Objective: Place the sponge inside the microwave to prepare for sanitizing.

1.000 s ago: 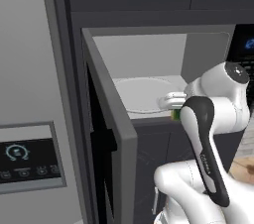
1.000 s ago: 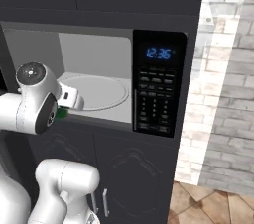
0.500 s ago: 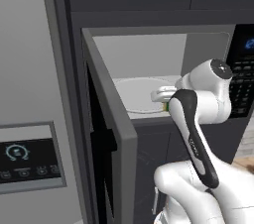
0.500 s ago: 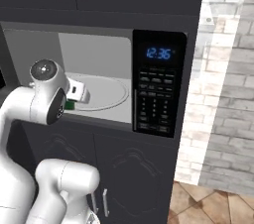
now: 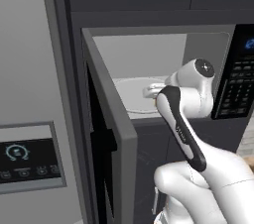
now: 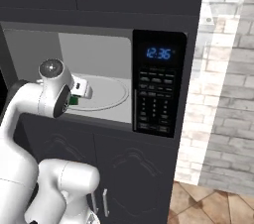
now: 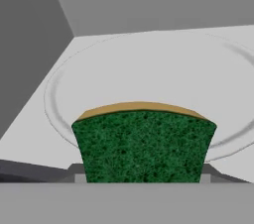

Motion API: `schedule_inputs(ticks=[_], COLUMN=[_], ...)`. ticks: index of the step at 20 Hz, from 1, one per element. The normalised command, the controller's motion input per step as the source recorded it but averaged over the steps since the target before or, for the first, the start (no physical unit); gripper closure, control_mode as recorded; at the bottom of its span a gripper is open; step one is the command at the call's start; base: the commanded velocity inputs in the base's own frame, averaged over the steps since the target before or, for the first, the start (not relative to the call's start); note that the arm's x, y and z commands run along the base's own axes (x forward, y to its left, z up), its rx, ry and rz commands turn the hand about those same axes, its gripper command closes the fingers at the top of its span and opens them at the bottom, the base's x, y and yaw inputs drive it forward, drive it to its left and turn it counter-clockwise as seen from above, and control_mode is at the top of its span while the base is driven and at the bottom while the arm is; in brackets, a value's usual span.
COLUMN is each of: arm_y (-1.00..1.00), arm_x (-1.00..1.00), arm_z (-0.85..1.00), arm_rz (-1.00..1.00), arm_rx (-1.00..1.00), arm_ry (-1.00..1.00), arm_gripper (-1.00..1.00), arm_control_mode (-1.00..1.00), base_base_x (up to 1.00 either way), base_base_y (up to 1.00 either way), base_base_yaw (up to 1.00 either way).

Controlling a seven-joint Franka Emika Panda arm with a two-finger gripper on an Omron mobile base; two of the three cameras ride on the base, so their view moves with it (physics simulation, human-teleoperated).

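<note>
Reaching past the open door [image 5: 106,134] at left, the pincer [image 6: 77,95] holds the sponge [image 7: 144,143] clamped at the front of the microwave [image 6: 158,86], just above the turntable [image 7: 149,77], seemingly ready to set it down. It has pushed further inside than a second ago.

Sponge [image 7: 144,143]: green block, yellow layer on top, above turntable edge. Microwave [image 6: 158,86]: door open, interior pale grey.

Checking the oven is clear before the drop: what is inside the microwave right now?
Inside the microwave lies the round turntable, bare where visible. The claw holds the sponge over its near edge, hiding the part beneath.
</note>
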Motion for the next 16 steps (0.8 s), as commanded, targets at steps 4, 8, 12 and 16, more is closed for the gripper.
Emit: schedule_inputs(ticks=[4, 8, 12, 16], arm_y=[0.08, 0.03, 0.0, 0.01], arm_x=[0.51, 0.46, 0.45, 0.36], arm_z=[-0.24, -0.24, -0.21, -0.16], arm_rz=[0.0, 0.0, 0.0, 0.0], arm_rx=[0.0, 0.0, 0.0, 0.0], arm_ry=[0.0, 0.0, 0.0, 0.0], arm_gripper=[1.0, 1.0, 1.0, 1.0], arm_control_mode=[-1.0, -1.0, -1.0, -1.0], base_base_x=[0.0, 0.0, 0.0, 0.0], base_base_y=[0.0, 0.0, 0.0, 0.0], base_base_yaw=[0.0, 0.0, 0.0, 0.0])
